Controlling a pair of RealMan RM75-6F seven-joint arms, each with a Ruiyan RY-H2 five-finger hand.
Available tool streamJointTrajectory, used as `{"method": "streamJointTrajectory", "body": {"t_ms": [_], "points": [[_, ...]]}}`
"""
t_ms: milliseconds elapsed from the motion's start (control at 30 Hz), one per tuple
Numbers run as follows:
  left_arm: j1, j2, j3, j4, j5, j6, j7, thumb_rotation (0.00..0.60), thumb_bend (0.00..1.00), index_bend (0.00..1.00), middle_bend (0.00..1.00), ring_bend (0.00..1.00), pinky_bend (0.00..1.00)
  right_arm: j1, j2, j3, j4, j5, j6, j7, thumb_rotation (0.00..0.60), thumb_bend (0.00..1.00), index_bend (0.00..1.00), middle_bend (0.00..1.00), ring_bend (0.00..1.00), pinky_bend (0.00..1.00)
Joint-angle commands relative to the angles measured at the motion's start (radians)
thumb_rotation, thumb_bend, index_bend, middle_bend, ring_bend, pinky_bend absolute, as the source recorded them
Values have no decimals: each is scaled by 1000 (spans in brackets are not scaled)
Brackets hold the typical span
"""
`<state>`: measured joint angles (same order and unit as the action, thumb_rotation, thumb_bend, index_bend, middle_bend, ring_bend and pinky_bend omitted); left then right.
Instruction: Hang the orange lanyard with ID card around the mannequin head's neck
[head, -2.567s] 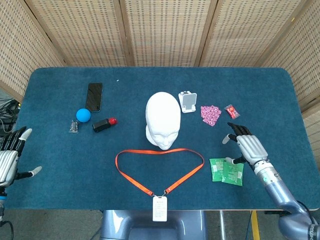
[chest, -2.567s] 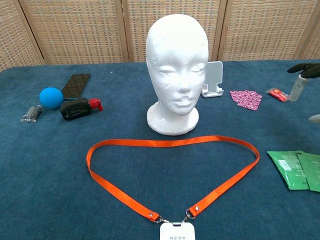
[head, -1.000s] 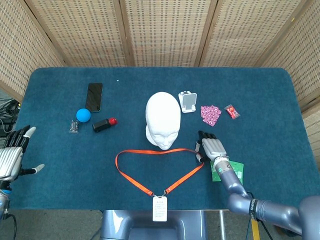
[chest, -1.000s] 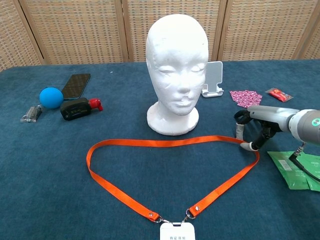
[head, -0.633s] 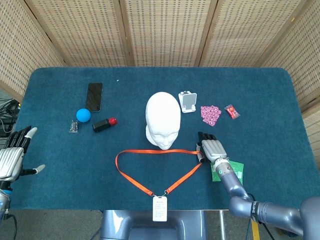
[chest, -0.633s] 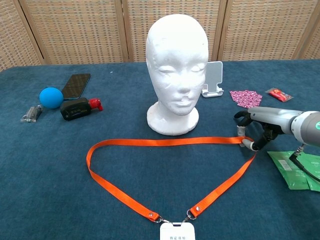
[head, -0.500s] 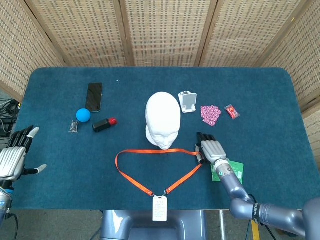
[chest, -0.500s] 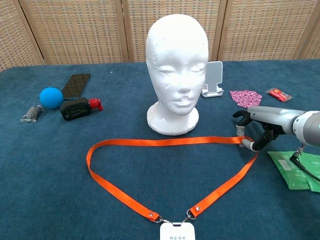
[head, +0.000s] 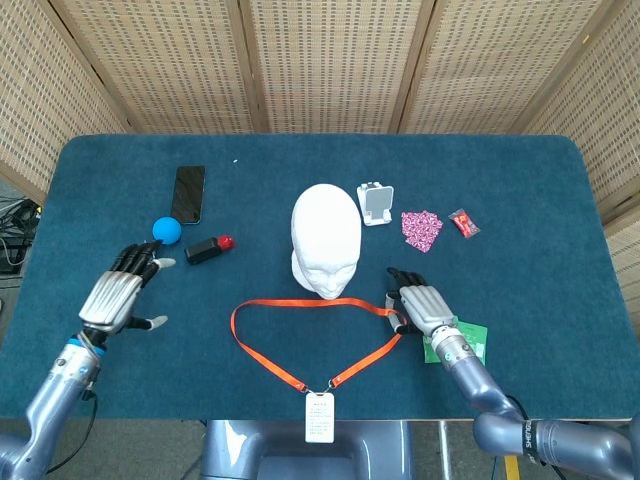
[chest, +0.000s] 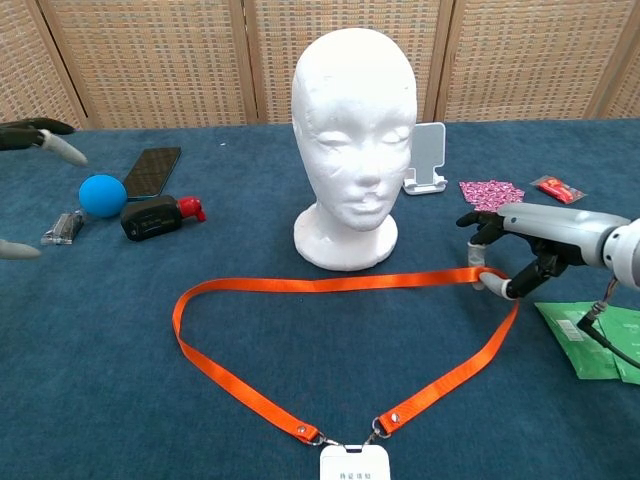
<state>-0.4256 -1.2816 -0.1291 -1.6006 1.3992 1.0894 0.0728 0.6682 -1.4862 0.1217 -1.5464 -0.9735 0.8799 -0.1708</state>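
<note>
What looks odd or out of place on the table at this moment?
Nothing looks spilled or damaged. Only the orange lanyard is uneven: the right robot hand pinches its right corner, lifting it slightly.

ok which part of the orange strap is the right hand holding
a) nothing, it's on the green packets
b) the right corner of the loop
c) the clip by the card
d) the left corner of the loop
b: the right hand pinches the orange strap at its right corner, beside the white head.
</note>
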Motion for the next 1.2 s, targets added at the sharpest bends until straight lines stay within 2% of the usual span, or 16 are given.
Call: {"method": "streamJointTrajectory", "body": {"t_ms": [33, 133, 333, 633, 1200], "points": [[-73, -93, -22, 51, -22, -69, 36, 600, 188, 287, 0, 0, 0, -7, 4, 0, 4, -18, -5, 21, 600, 767, 638, 20, 0, 0], [-104, -147, -28, 86, -50, -94, 79, 600, 285, 303, 0, 0, 0, -9, 7, 0, 9, -24, -13, 33, 600, 777, 642, 20, 0, 0], [-154, -230, -37, 133, -125, -155, 128, 600, 389, 352, 0, 0, 0, -10, 8, 1, 27, -25, -29, 46, 600, 787, 647, 20, 0, 0], [-216, -322, -46, 214, -220, -234, 142, 600, 386, 446, 0, 0, 0, -9, 6, 0, 34, -40, -42, 52, 600, 790, 650, 20, 0, 0], [-285, -440, -42, 336, -298, -288, 167, 600, 389, 456, 0, 0, 0, -12, -9, 1, 76, -48, -66, 82, 600, 791, 654, 20, 0, 0]]}}
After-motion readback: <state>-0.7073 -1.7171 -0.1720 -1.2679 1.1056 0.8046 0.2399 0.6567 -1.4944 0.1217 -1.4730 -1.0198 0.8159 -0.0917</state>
